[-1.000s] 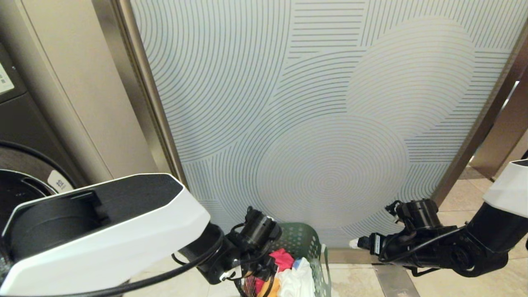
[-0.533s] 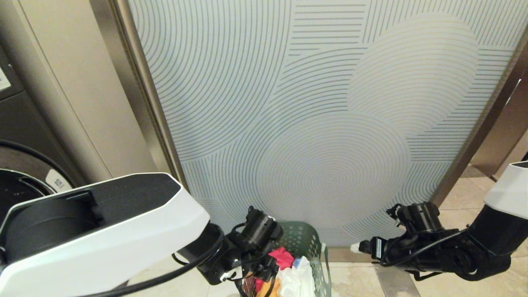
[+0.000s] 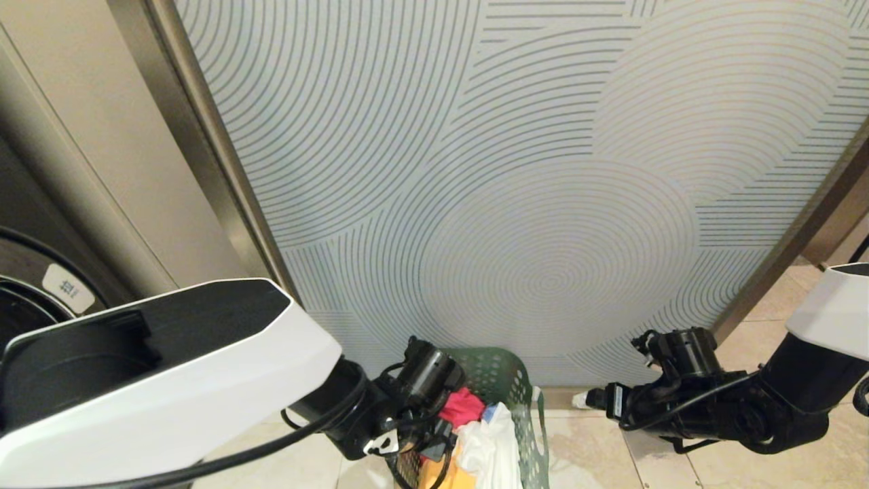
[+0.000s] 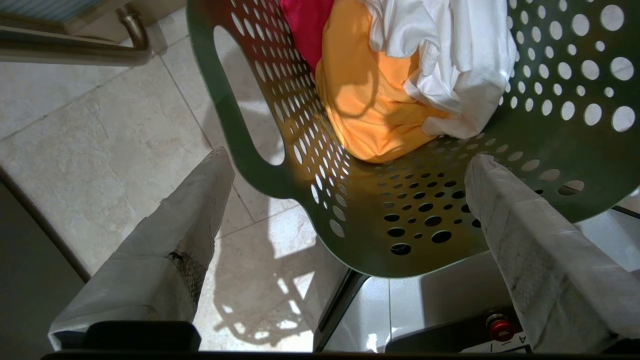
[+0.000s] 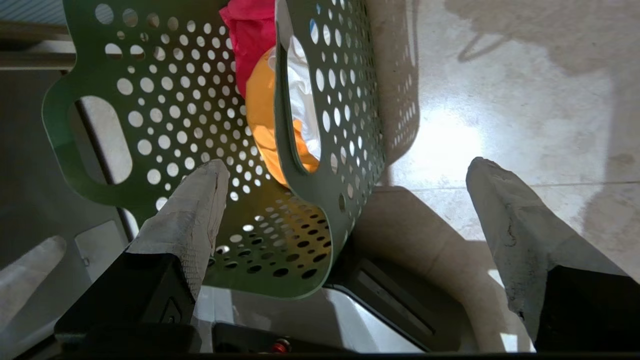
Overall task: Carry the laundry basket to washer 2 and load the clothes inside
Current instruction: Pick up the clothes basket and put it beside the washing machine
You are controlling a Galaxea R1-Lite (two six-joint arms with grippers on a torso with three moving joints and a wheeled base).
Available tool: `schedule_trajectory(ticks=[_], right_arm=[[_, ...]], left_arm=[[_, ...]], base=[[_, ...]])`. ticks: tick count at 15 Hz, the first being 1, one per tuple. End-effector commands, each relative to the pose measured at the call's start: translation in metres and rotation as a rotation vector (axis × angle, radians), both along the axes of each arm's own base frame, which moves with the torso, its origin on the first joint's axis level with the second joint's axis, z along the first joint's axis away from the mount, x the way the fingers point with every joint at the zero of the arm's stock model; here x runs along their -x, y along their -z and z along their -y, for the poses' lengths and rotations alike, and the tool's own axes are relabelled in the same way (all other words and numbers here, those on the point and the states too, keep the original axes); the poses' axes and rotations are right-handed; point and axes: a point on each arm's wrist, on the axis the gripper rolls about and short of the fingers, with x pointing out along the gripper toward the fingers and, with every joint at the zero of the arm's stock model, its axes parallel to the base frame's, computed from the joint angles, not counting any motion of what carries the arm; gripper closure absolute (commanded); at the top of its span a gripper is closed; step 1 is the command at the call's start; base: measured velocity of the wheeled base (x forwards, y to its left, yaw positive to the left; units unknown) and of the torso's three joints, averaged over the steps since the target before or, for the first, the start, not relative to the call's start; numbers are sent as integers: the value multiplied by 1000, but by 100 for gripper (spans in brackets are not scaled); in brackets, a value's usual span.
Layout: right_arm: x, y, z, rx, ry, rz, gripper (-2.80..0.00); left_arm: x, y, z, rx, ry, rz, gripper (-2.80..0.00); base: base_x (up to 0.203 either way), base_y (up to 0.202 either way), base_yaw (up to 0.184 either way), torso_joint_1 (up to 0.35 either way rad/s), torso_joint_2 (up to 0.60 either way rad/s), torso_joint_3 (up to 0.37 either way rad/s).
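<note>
- Left gripper point(image 4: 350, 165): fingers spread wide, holding nothing. One padded finger point(image 4: 200, 200) lies outside the near loop handle point(image 4: 235, 125) over the floor; the other is over the inside of the basket wall. No contact with the handle is visible.
- Right gripper point(image 5: 345, 170): likewise spread wide and empty. One finger point(image 5: 192, 210) is in front of the perforated basket wall, the other over bare floor, with the second loop handle point(image 5: 287, 150) between them and untouched.
- Laundry basket point(image 3: 506, 390): dark green, perforated, low in the head view between the two arms, in front of the patterned panel point(image 3: 516, 190). In the wrist views its lower edge lies over a white and black robot base point(image 4: 430, 310).
- Clothes point(image 4: 400, 75): a red-pink, a yellow-orange and a white piece, bunched together inside the basket.
- Surroundings: pale stone tile floor point(image 5: 500, 75); a grey washer point(image 3: 27, 272) with a small white label at the far left edge of the head view, its number not readable.
</note>
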Motion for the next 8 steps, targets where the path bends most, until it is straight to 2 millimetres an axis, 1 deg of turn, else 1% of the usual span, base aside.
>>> schedule_trajectory(ticks=[1, 4, 6, 8], right_arm=[[-6, -3, -2, -28, -21, 20, -280], [-10, -7, -3, -43, -36, 39, -280], [-10, -12, -5, -72, -65, 51, -280], [-8, -14, -5, -75, -122, 66, -280]], left_arm=[[-6, -8, 3, 9, -10, 12, -280], [-21, -19, 7, 6, -31, 9, -280], [-24, -19, 4, -9, -43, -1, -280], [-26, -18, -3, -34, -66, -11, -280]], base=[[0, 0, 0, 2, 12, -198], [0, 0, 0, 5, 4, -200], [0, 0, 0, 0, -1, -200], [0, 0, 0, 3, 4, -193]])
